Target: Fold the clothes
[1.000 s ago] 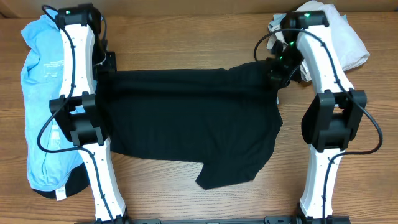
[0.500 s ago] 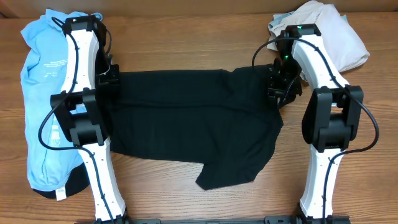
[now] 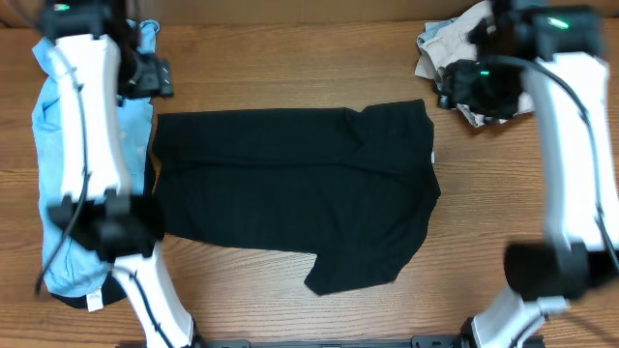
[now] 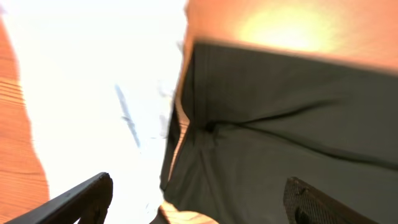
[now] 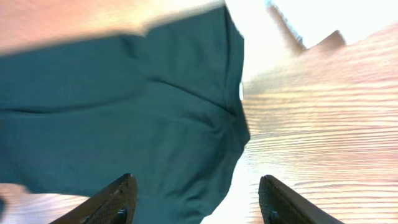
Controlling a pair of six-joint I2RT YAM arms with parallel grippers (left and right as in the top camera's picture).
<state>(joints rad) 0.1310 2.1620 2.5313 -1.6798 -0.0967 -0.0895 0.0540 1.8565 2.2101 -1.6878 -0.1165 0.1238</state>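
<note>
**Item 1. Black garment** (image 3: 290, 193): large and plain, lying flat on the middle of the bench (image 3: 290, 58). The far edge runs straight from left to right. At the near right, one corner juts out toward the front edge. Soft creases run inward from its far right corner. A small white tag (image 3: 432, 158) shows at its right edge. Nothing holds or touches the garment.

**Item 2. Light blue T-shirt** (image 3: 46, 135): heaped along the left side of the bench, just beside the left edge of the black garment. The left arm partly covers it from above. Dark fabric (image 3: 68, 300) with a white label (image 3: 94, 302) peeks out under its near end.

**Item 3. Beige and cream garments** (image 3: 440, 48): a crumpled pile at the far right corner, apart from the black garment.

**Item 4. Left fingers** (image 4: 87, 196): spread wide, with nothing between them. They are raised over the far left corner of the black garment, where it meets the blue shirt. The wrist view is overexposed on that side.

**Item 5. Right fingers** (image 5: 115, 199): partly open and empty. They are raised over the far right part of the black garment, with the white tag in the wrist view. In the overhead view the arm is blurred, and it stands in front of the beige pile.
</note>
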